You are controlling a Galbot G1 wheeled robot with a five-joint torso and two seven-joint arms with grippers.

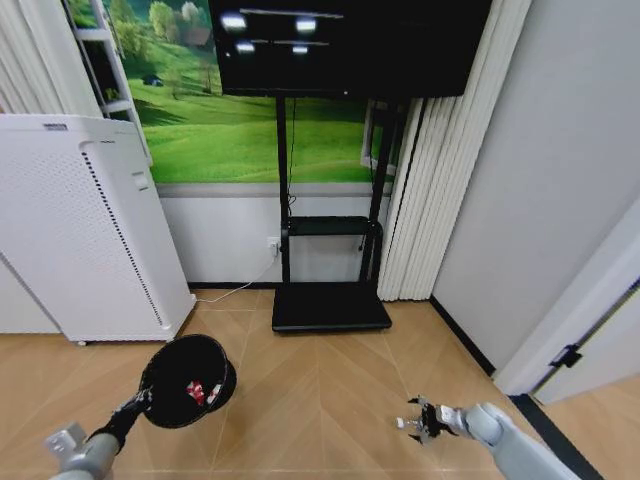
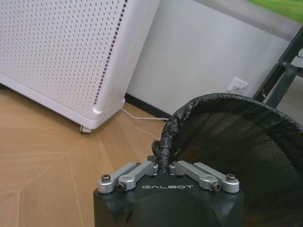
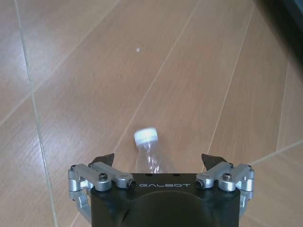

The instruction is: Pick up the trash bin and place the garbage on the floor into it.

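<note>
Tan parquet floor (image 1: 330, 390) spans the scene. White perforated unit (image 1: 85, 230) stands left of the TV stand (image 1: 330, 305). Nearer than the stand and to its left, the bin (image 1: 188, 380) hangs off the floor, tilted, red-and-white litter (image 1: 205, 392) inside. Left gripper (image 2: 163, 166) is clenched on the bin's rim. Right gripper (image 3: 160, 163), nearer than the stand and to its right, is spread wide with the bottle (image 3: 149, 153) between its fingers, white cap outward, nothing touching.
</note>
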